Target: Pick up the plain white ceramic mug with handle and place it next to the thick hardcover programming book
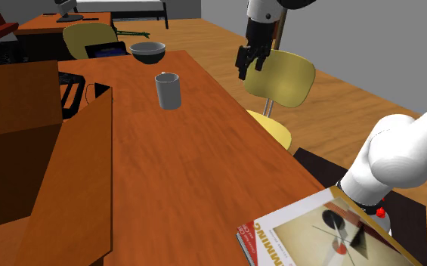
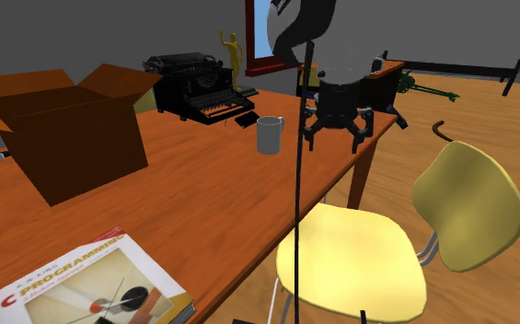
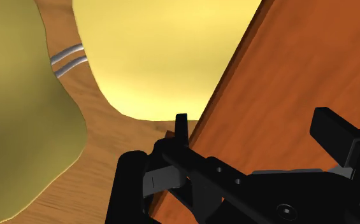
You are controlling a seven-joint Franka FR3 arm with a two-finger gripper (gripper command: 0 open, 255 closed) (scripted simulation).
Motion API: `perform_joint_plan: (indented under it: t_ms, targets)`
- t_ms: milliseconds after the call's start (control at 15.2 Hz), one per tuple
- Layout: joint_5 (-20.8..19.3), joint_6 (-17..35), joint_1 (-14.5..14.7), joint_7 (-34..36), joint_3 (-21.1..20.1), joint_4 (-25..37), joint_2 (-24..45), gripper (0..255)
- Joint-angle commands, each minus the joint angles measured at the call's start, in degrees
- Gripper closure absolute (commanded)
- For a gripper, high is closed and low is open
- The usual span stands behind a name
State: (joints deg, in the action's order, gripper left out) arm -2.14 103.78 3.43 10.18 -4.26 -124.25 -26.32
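The long wooden table (image 1: pixel 189 166) has a smooth orange-brown top. On it stands a brown cardboard box (image 2: pixel 74 138) with its flaps open. A yellow chair (image 2: pixel 350 258) with a rounded seat and back on thin metal tubing stands at the table's edge. Beyond the box is a black typewriter (image 2: pixel 198 87). The thick book (image 2: pixel 83 290), glossy with red lettering and abstract shapes, lies at the corner nearest the stand. A dark round bowl (image 1: pixel 147 51) sits behind the mug (image 1: pixel 168 91), a plain greyish-white cylinder upright mid-table, well apart from the book. The gripper (image 2: pixel 336 129) hangs over the table's edge above the chair, near the mug, fingers spread wide and holding nothing.
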Motion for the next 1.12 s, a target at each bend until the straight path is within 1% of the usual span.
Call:
perform_joint_plan:
  t_ms: [0,330,594,858,1056]
  targets:
    - [0.4,1.6,0.4,1.6,-1.1,2.7,3.9,0]
    - [0.5,3.6,1.1,5.2,-3.4,11.3,13.5,0]
    - [-0.1,4.1,1.9,8.0,-5.0,19.5,21.5,0]
    - [-1.3,3.5,3.0,10.8,-6.3,29.2,30.0,0]
    - [-2.6,2.2,4.2,12.7,-7.1,37.8,36.8,0]
